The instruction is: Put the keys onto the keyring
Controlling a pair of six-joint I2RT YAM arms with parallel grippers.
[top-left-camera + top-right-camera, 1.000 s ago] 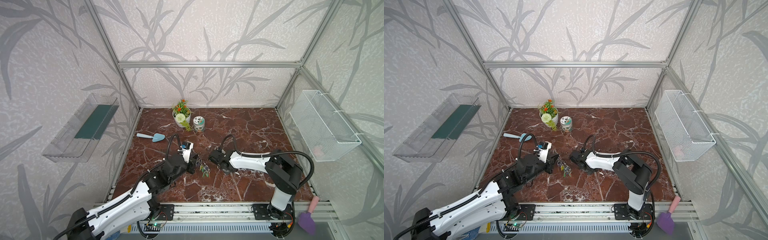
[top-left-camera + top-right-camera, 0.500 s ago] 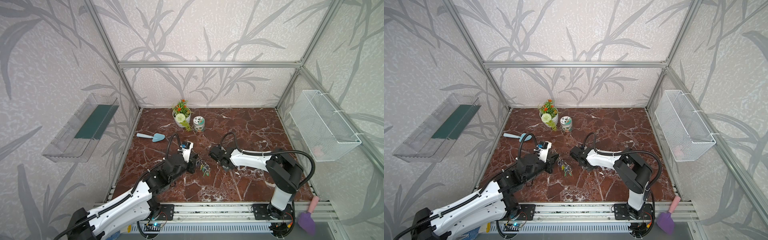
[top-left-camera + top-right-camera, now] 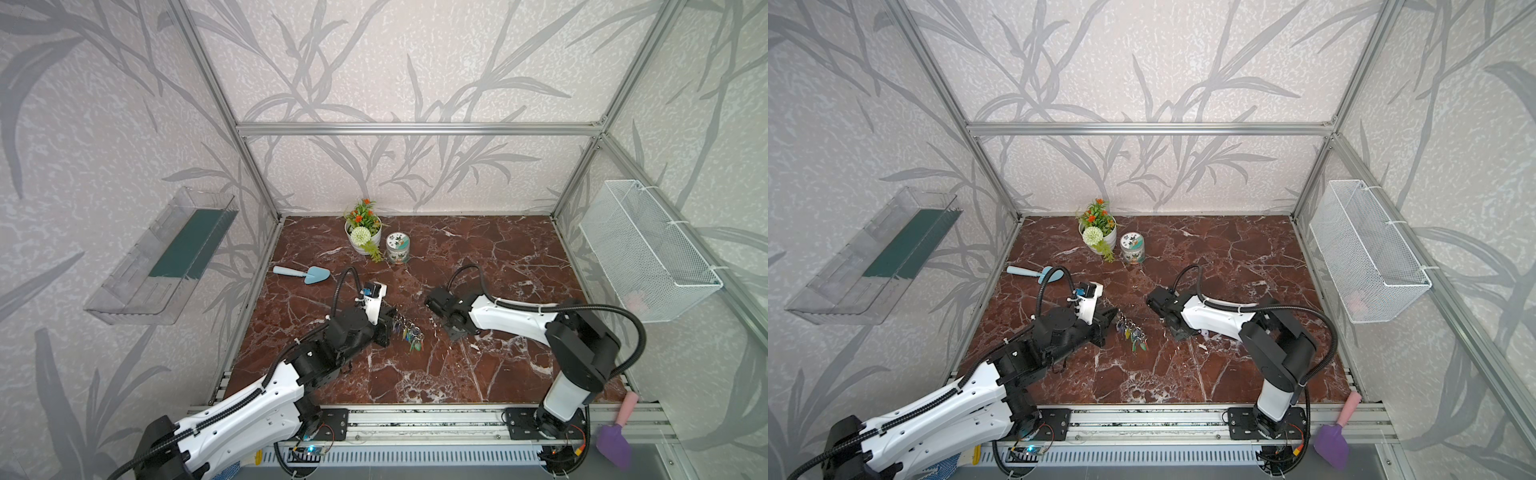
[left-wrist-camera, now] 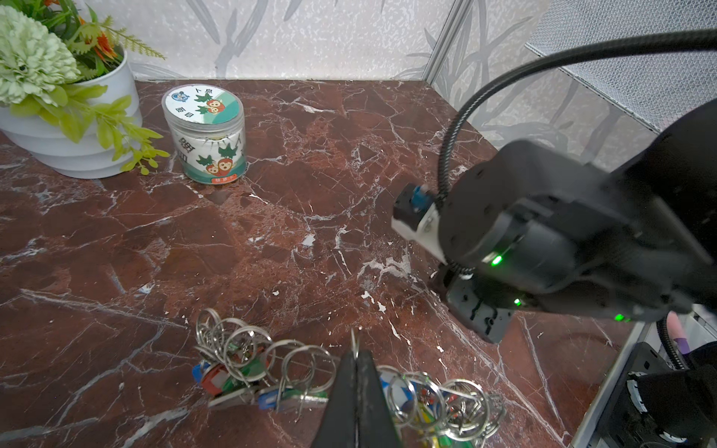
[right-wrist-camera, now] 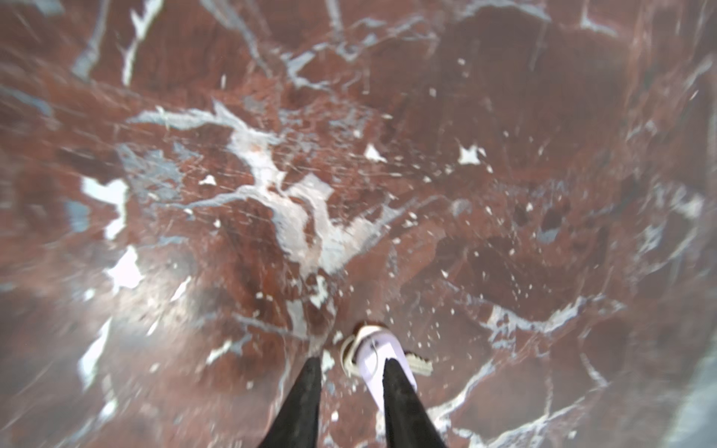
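"Left gripper (image 4: 355, 360)?"
"Pinched shut on the keyring (image 4: 271, 364), probably steadying it for loading."
"Right gripper (image 5: 351, 360)?"
"Jaws apart, nothing between them. The keys (image 5: 374, 351) lie on the table (image 5: 271, 194) against one finger (image 5: 399, 395). Their long axis runs along that finger, ring end pointing away. Likely lining up a grab."

Bright, even light in both top views; right wrist view blurry (edges worst).
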